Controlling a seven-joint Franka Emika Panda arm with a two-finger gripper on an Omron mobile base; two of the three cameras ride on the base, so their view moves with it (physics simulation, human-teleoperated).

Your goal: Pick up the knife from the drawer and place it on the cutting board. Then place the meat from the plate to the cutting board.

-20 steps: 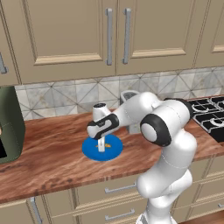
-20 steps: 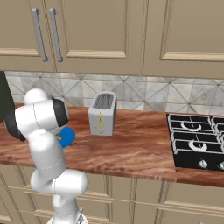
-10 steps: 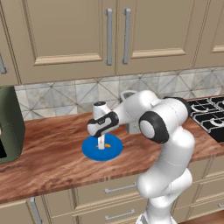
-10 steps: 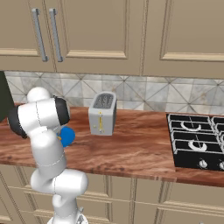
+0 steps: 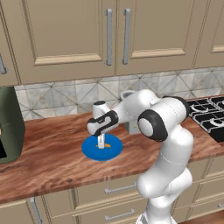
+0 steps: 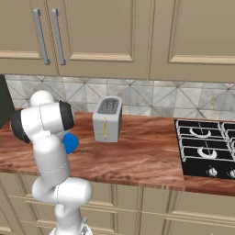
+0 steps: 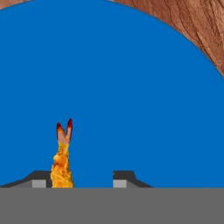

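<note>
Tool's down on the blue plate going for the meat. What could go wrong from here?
1. In the hand view the meat lies beside one fingertip, not centred in the tool; closing may nudge or pinch only its edge.
2. The fingers sit low over the plate; pressing further might shove it.

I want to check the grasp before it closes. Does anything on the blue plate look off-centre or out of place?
Yes. In the hand view, the meat lies on the plate right against one fingertip, not midway in the gripper, so the jaws may catch it unevenly.
</note>
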